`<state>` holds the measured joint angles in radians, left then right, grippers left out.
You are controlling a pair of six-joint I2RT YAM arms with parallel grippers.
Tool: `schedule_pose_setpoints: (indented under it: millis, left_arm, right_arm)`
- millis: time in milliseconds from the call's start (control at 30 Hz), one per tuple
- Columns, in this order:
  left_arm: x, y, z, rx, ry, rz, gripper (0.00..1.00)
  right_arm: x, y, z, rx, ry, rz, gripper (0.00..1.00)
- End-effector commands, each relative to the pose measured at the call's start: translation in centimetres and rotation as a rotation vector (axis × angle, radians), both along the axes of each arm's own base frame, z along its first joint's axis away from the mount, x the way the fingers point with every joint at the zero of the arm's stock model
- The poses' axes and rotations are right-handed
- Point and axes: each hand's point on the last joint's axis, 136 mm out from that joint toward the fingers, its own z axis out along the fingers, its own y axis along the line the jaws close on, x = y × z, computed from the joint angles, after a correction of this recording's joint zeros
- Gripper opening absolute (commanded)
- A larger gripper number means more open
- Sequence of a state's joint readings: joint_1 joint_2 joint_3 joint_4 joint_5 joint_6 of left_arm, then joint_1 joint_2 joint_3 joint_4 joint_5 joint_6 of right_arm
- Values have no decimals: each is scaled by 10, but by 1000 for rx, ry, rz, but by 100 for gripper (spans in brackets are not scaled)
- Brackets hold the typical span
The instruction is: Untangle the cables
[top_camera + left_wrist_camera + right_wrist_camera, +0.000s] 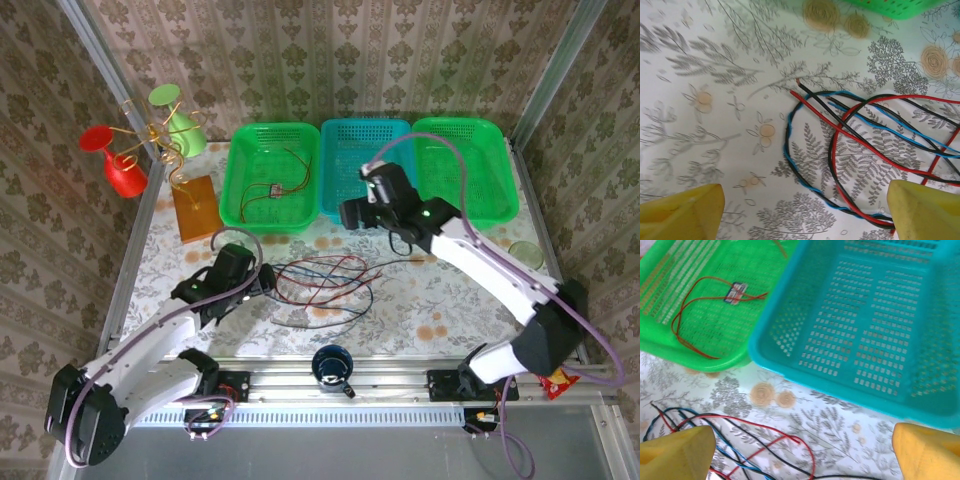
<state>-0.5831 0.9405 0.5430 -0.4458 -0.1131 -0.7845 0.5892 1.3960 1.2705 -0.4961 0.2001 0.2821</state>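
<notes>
Cables (325, 285) lie in loose tangle on table (450, 295), long axis running left to right. Left gripper (263, 282) just at tangle's left end, fingers spread, pinching nothing; loops lie under gap. Right gripper (356, 212) also spread and empty, farther back by teal basket (365, 126). Left arm nearer, I judge.

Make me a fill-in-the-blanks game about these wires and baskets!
1. The tangled cables on the table are red, black and ____.
2. The basket with one thin red wire inside is ____.
3. The left fingers over the cables are wide ____, holding nothing.

Missing words: blue, green, open.
</notes>
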Motion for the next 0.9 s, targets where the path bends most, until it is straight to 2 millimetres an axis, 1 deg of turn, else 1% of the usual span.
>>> schedule_pose_setpoints:
  millis: [0,67,200,267,367,533,667,767,867]
  left_arm:
    - [9,-24,4,-167,-4,-5,85]
    - [11,-24,-3,-174,14,0,83]
    - [18,-21,-16,-205,24,49,77]
    - [22,-20,-23,-260,11,95,70]
    - [27,-22,-28,-297,3,123,62]
    - [34,-26,-37,-256,31,102,56]
    - [39,-21,-47,-186,47,95,53]
    - [46,-16,-49,-157,27,111,51]
    - [55,-21,-48,-180,9,106,50]
  right_arm:
    - [-6,-27,26,86,-87,-91,92]
    - [-14,-44,24,95,-90,-127,92]
    - [-25,-66,24,91,-111,-165,92]
    - [-29,-78,24,77,-129,-195,92]
    - [-33,-90,27,85,-150,-226,92]
    - [-36,-97,34,97,-180,-234,92]
    - [-37,-99,34,88,-173,-234,92]
    - [-38,-99,33,86,-171,-225,92]
    - [-39,-98,32,91,-168,-221,92]
